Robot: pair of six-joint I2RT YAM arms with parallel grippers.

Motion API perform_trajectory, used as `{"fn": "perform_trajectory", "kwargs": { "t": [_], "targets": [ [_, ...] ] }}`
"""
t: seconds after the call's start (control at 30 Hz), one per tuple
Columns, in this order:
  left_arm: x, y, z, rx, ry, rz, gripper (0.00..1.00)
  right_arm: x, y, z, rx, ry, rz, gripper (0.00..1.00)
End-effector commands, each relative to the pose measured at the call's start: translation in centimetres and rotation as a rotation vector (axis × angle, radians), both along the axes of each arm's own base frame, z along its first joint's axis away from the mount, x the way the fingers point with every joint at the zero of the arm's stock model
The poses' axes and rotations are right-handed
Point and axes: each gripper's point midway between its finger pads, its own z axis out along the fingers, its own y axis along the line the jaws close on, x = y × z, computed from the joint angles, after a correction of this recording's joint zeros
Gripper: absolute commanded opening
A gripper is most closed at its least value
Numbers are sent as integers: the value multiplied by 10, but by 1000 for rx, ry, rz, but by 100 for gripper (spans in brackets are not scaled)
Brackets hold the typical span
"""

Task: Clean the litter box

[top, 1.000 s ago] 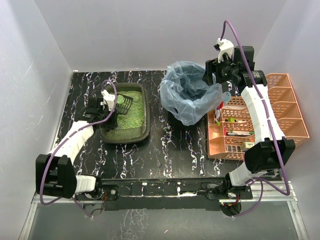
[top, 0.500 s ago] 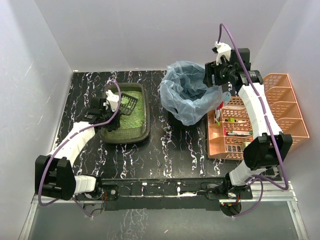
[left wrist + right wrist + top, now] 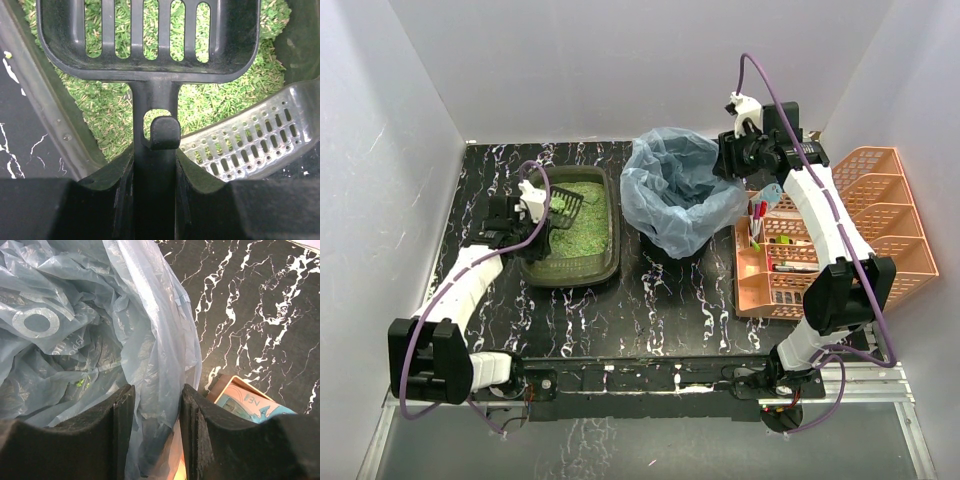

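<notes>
The dark olive litter box [image 3: 612, 262] with green litter [image 3: 578, 232] lies at the table's left. My left gripper [image 3: 541, 213] is shut on the handle of a black slatted scoop [image 3: 566, 203], whose head hangs over the litter. In the left wrist view the handle [image 3: 154, 195] sits between my fingers and the scoop head [image 3: 150, 60] hovers above the litter [image 3: 107, 107] by the box wall [image 3: 45, 115]. My right gripper [image 3: 734, 157] is shut on the rim of the blue-bagged bin [image 3: 675, 190]. The right wrist view shows the bag-covered rim [image 3: 159, 440] between my fingers.
A grey perforated plastic piece [image 3: 250, 140] lies in the box at its front end. An orange slatted organiser [image 3: 883, 195] holding pens and small items stands at the right, next to the bin. White walls close in the back and sides.
My right gripper has moved left with the bin rim, and the bin has shifted left toward the litter box. My left gripper and the scoop have shifted only slightly over the litter.
</notes>
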Motion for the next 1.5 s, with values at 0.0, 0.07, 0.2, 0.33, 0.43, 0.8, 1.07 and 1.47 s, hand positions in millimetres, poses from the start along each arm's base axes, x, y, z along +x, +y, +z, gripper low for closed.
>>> {"fn": "perform_trajectory", "kwargs": {
  "t": [0.0,0.07,0.2,0.33,0.43,0.8,1.07,1.47],
  "targets": [
    [-1,-11,13,-11,-18,-45,0,12,8,20,35,-71,20,44],
    [1,4,16,21,-51,-13,0,14,8,22,34,-77,18,44],
    [5,0,23,-44,-35,-15,0,16,12,23,50,-72,31,44],
    [-8,-6,18,17,-29,-38,0,12,19,21,67,-54,75,43],
    [2,13,27,16,-58,13,0,12,21,22,72,-62,80,43],
    [7,20,34,-27,-51,22,0,9,29,25,88,-64,108,43],
    [6,13,52,-24,-52,-10,0,3,42,17,76,-47,138,42],
    [-11,1,109,-69,-16,-52,0,10,46,31,91,-63,149,57]
  ]
}}
